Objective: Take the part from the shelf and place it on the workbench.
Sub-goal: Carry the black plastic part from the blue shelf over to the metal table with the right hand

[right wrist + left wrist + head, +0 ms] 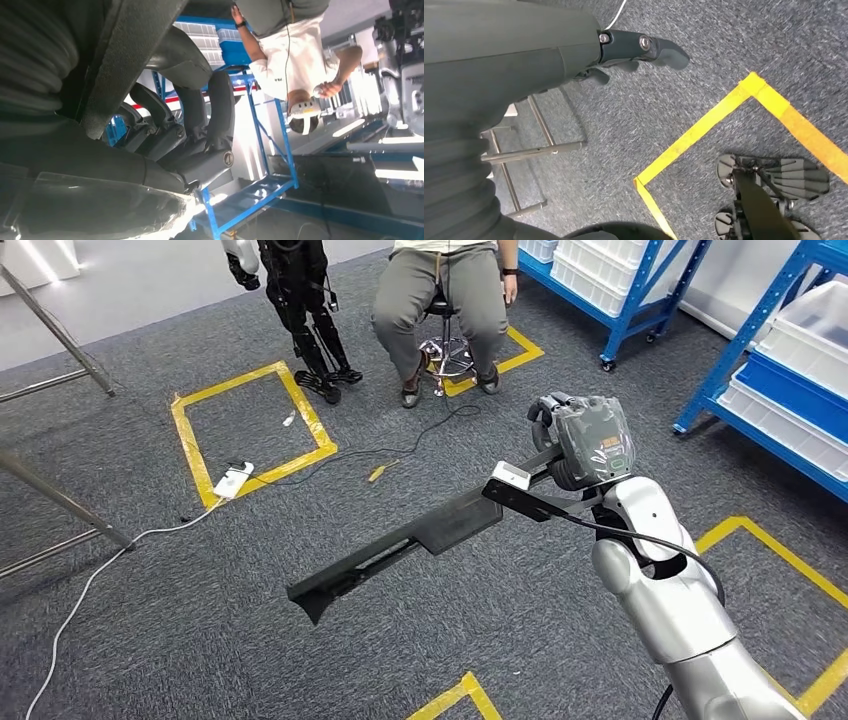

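Note:
The part (400, 545) is a long, flat black plastic piece with a wider section near one end. My right hand (575, 435) grips it by that end at chest height, and the rest slants down to the left over the grey carpet. In the right wrist view the part (130, 55) crosses as a dark bar, with the dark fingers (200, 125) curled around it. My left hand (634, 52) hangs over the floor and holds nothing; its thumb and fingers are loosely apart.
A person sits on a stool (445, 350) straight ahead, next to another robot's dark legs (310, 325). Blue shelves with white bins stand at the right (790, 370) and far right back (610, 275). Yellow tape squares (250, 430), a power strip (232, 480) with cables, and metal frame legs (60, 505) mark the floor.

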You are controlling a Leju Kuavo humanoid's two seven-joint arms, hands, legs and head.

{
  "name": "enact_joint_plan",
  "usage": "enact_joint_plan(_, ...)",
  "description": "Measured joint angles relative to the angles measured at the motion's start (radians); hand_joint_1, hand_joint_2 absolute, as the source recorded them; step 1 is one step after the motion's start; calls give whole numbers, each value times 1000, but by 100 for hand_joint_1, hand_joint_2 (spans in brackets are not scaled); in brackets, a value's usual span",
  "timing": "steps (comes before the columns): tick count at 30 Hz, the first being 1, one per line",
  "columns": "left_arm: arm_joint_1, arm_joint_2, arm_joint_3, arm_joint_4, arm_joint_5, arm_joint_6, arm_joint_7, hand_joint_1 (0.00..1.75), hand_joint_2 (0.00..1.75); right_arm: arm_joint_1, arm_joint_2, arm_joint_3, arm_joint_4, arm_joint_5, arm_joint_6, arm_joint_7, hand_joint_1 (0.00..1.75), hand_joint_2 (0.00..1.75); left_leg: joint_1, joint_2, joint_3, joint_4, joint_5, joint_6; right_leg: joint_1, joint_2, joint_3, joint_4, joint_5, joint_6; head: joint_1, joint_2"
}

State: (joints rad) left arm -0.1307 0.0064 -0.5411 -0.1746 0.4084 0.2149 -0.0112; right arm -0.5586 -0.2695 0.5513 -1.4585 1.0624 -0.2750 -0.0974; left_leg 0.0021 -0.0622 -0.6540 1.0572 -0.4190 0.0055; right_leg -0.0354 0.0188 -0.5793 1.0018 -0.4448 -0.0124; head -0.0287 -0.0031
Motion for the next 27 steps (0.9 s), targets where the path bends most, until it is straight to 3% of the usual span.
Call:
enact_joint_plan(1, -1, 0, -1, 0, 0, 0, 0, 0, 175, 2, 2, -1, -2, 3, 0, 0, 175, 175, 2, 30, -23, 52, -29, -6, 3, -7, 4, 0, -2, -5, -3, 0)
enact_joint_plan(3, -3, -1, -3, 0, 0, 0, 0, 0, 175, 6, 4, -2, -3, 8, 0, 1, 175, 175, 9, 57, -93, 187, -87, -14, 10, -23, 8, 0, -7, -11, -6, 0)
enact_joint_plan(4, -3, -2, -3, 0, -1, 0, 0, 0, 175, 9, 6, -2, -3, 10, 0, 2, 175, 175, 11, 60, -118, 228, -96, -15, 13, -31, 8, 1, -9, -13, -6, 0)
enact_joint_plan(5, -3, -2, -4, 0, -1, 0, 0, 0, 175, 11, 9, -2, -3, 12, 1, 2, 175, 175, 12, 61, -125, 233, -87, -15, 15, -38, 10, 1, -11, -14, -7, 0)
enact_joint_plan(6, -3, -2, -5, 0, -1, 0, 0, 0, 175, 13, 12, -2, -4, 14, 1, 3, 175, 175, 12, 63, -108, 193, -58, -11, 17, -45, 12, 1, -14, -14, -7, 0)
enact_joint_plan(7, -4, -1, -6, 0, -1, 0, 1, 0, 175, 14, 15, -3, -4, 17, 2, 4, 175, 175, 9, 71, -73, 122, -20, -4, 19, -51, 16, 0, -17, -13, -7, 0)
enact_joint_plan(9, -8, 2, -6, 0, -1, 0, 2, 0, 175, 13, 23, -7, -6, 24, 4, 6, 175, 175, -3, 98, -6, -4, 29, 15, 23, -64, 24, -4, -22, -10, -5, 0)
enact_joint_plan(11, -12, 5, -7, 0, -1, 0, 3, 0, 175, 12, 31, -11, -6, 29, 7, 7, 175, 175, -14, 110, 14, -45, 35, 30, 24, -78, 29, -11, -25, -4, -6, 0)
enact_joint_plan(13, -13, 7, -7, 0, 0, -1, 3, 0, 175, 12, 40, -14, -7, 33, 9, 7, 175, 175, -14, 96, 26, -67, 41, 41, 26, -88, 35, -19, -28, 3, -9, 0)
enact_joint_plan(15, -13, 8, -7, 0, 1, -2, 2, 0, 175, 8, 47, -19, -7, 37, 9, 6, 175, 175, -7, 81, 50, -101, 54, 54, 28, -70, 26, 12, -47, 3, -6, 0)
enact_joint_plan(16, -15, 7, -7, 0, 2, -2, 1, 0, 175, 7, 49, -21, -7, 38, 9, 6, 175, 175, -3, 73, 61, -114, 59, 57, 28, -53, 3, 60, -68, -1, -3, 0)
enact_joint_plan(18, -19, 6, -7, 0, 2, -2, -1, 0, 175, 7, 51, -24, -5, 43, 10, 5, 175, 175, -3, 55, 64, -117, 60, 59, 23, -27, -72, 202, -119, -5, 0, 0)
enact_joint_plan(19, -20, 6, -7, 0, 2, -2, -2, 0, 175, 10, 51, -26, -3, 45, 10, 4, 175, 175, -3, 43, 64, -117, 59, 58, 20, -23, -108, 258, -133, -2, 2, 0)
enact_joint_plan(20, -20, 5, -7, 0, 3, -2, -3, 0, 175, 13, 51, -27, -2, 48, 11, 3, 175, 175, -1, 32, 65, -116, 58, 56, 16, -21, -128, 280, -132, 6, 2, 0)
enact_joint_plan(21, -20, 5, -7, 0, 3, -2, -3, 0, 175, 14, 52, -28, -1, 50, 11, 1, 175, 175, 0, 21, 65, -114, 56, 53, 11, -21, -126, 258, -113, 19, 2, 0)
enact_joint_plan(23, -19, 3, -7, -1, 4, -1, -4, 0, 175, 15, 54, -30, 0, 53, 11, -1, 175, 175, 5, 3, 63, -101, 47, 38, -3, -16, -72, 120, -45, 47, 3, 0)
enact_joint_plan(24, -19, 3, -7, -1, 4, 1, -5, 0, 175, 14, 56, -31, 1, 55, 11, -2, 175, 175, 6, -4, 59, -87, 38, 28, -8, -12, -43, 56, -17, 52, 4, 0)
enact_joint_plan(25, -19, 4, -7, -1, 4, 2, -5, 0, 175, 15, 60, -32, 1, 56, 11, -3, 175, 175, 6, -9, 54, -76, 30, 19, -9, -9, -23, 16, -1, 50, 5, 0)
enact_joint_plan(27, -18, 5, -7, -1, 4, 5, -6, 0, 175, 18, 67, -33, 1, 59, 11, -4, 175, 175, 8, -14, 46, -62, 21, 8, -4, -7, -14, 4, 5, 31, 4, 0)
